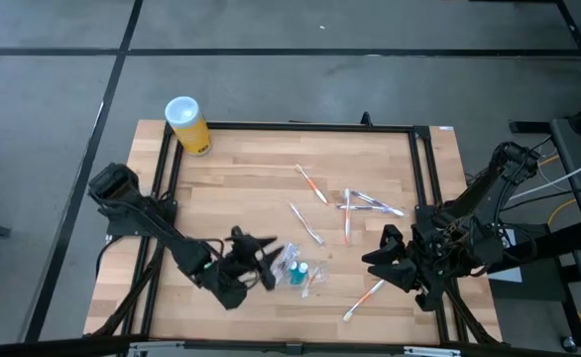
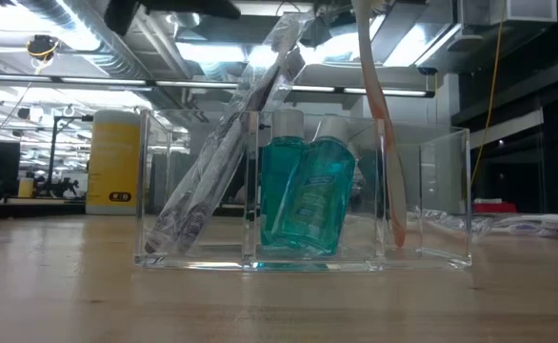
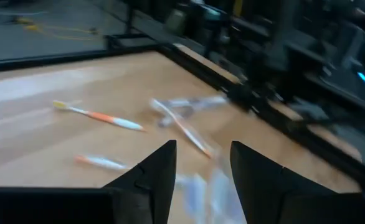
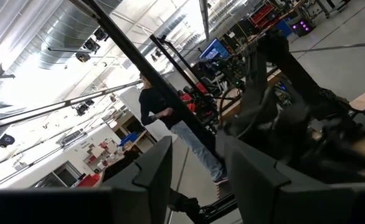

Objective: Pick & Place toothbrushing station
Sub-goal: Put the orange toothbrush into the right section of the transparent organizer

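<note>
Toothbrushes point(image 2: 224, 143) leaned in the clear holder point(image 2: 431, 191); the left gripper point(image 1: 263, 260) and right gripper point(image 1: 385, 253) were both released, empty.

A grey floor point(image 1: 300, 30) crossed by dark seams surrounds the wooden table point(image 1: 251, 188) with its black frame point(image 1: 290, 126). Beyond the table the room is a large workshop — exposed ducts point(image 2: 31, 19) and long strip lights point(image 2: 212, 84) run along the ceiling. Farther off, a person point(image 4: 170, 124) in a dark top stands among cluttered workbenches and monitors point(image 4: 210, 50).
</note>
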### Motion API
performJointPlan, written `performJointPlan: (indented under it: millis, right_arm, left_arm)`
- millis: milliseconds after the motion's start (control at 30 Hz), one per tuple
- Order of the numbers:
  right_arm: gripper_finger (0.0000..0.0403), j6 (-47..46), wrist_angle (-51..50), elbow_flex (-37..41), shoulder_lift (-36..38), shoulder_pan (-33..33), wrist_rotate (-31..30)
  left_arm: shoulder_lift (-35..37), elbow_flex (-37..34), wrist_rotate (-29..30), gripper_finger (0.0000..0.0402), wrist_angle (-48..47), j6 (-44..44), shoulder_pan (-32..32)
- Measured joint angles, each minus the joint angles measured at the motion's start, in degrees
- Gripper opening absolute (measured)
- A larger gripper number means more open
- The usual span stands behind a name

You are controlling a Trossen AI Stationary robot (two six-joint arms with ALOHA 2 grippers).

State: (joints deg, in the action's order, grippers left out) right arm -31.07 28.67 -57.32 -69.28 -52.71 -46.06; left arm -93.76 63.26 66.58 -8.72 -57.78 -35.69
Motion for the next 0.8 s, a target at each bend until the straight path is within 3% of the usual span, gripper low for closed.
performJointPlan:
  millis: [67, 133, 200, 367, 433, 667, 800]
  right_arm:
    - [0.0148, 0.06, -0.06, 0.0, 0.0, 0.01, 0.0]
    - [0.0148, 0.2, -0.29, 0.01, 0.02, 0.0, 0.0]
    - [0.0148, 0.23, -0.62, 0.02, 0.02, 0.0, 0.0]
    - [0.0148, 1.59, -0.84, 0.01, 0.01, 0.01, 0.0]
    - [0.0148, 2.16, -0.85, 0.01, 0.02, 0.01, -0.01]
    - [0.0149, 3.8, -0.85, 0.02, 0.02, 0.0, -0.94]
    - [0.0149, 5.27, -0.83, 0.01, 0.01, 0.01, -1.07]
  left_arm:
    - [2.47, 0.0, -1.05, 0.0145, -4.62, -4.87, 3.01]
    - [4.81, 0.0, -6.65, 0.0145, -8.01, -8.33, 7.34]
    - [6.85, -0.02, -15.68, 0.0145, -9.49, -7.29, 12.65]
    - [8.55, 0.0, -45.7, 0.0145, -7.6, 2.66, 29.27]
    - [8.56, 0.0, -52.73, 0.0145, -7.48, 1.31, 35.34]
    - [8.13, 0.0, -57.06, 0.0145, -7.69, -6.52, 51.16]
    - [4.26, 0.0, -67.27, 0.0145, -5.05, -7.56, 57.29]
